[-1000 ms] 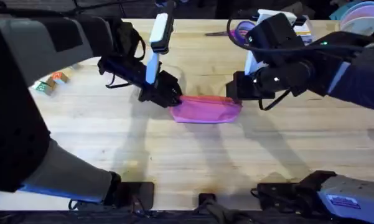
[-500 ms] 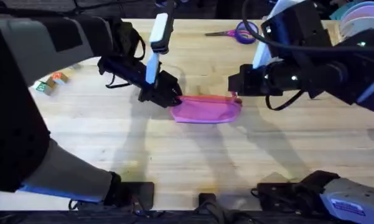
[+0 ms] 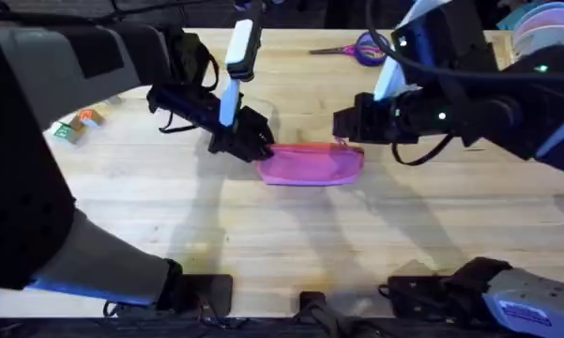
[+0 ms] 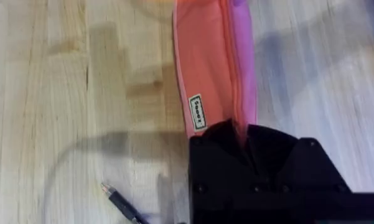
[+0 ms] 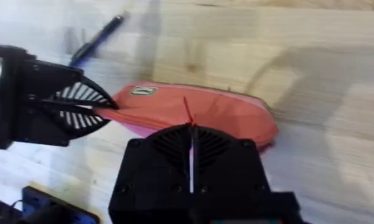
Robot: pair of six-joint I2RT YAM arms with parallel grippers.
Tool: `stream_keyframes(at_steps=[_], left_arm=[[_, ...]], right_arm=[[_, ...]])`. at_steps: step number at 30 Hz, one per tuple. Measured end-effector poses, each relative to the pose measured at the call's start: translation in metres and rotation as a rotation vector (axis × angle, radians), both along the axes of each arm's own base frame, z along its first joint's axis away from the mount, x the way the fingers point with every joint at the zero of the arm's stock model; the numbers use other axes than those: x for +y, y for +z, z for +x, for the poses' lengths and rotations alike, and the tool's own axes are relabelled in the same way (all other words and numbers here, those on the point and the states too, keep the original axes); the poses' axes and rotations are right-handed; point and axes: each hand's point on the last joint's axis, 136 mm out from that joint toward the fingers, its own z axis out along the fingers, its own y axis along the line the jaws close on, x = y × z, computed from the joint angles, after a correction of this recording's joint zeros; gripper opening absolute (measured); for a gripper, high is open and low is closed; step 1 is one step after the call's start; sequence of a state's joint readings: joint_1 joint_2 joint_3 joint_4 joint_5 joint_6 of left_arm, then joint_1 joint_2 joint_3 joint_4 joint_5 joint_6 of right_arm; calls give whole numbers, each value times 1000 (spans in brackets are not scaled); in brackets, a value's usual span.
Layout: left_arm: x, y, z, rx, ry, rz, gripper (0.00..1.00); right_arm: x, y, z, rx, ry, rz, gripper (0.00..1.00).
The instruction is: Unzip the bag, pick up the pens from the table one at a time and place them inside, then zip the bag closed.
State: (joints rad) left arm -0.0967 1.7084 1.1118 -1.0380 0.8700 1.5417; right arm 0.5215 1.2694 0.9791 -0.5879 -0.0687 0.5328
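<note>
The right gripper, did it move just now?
Yes. The right gripper slid toward the left arm along the top edge of the pink bag, which stayed put on the table; the purple scissors behind it now show.

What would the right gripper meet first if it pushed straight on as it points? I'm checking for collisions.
Probably the pink fabric pencil pouch, directly ahead of the right gripper; beyond it is the left gripper.

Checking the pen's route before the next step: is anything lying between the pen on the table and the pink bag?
Nothing lies on the table between the pen and the bag. The left gripper clamps the bag's near end beside the pen, and the zip looks closed.
</note>
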Motion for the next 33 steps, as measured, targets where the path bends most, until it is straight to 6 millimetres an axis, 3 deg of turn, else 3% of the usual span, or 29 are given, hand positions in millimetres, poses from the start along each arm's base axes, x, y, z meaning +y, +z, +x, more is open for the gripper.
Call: stream_keyframes(at_steps=[5,13,16,24,31,33], left_arm=[[0,0,1,-2,1,1,42],[0,0,0,-1,0,0,42],[0,0,0,-1,0,0,42],[0,0,0,-1,0,0,42],[0,0,0,-1,0,0,42],[0,0,0,-1,0,0,42]], right_arm=[[23,-3,3,-6,12,39,33],[79,-12,2,-7,82,128,32],[90,-11,3,-21,92,153,32],[86,-4,7,-37,78,165,31],[66,17,3,-97,64,127,40],[58,25,-2,-119,65,108,249]])
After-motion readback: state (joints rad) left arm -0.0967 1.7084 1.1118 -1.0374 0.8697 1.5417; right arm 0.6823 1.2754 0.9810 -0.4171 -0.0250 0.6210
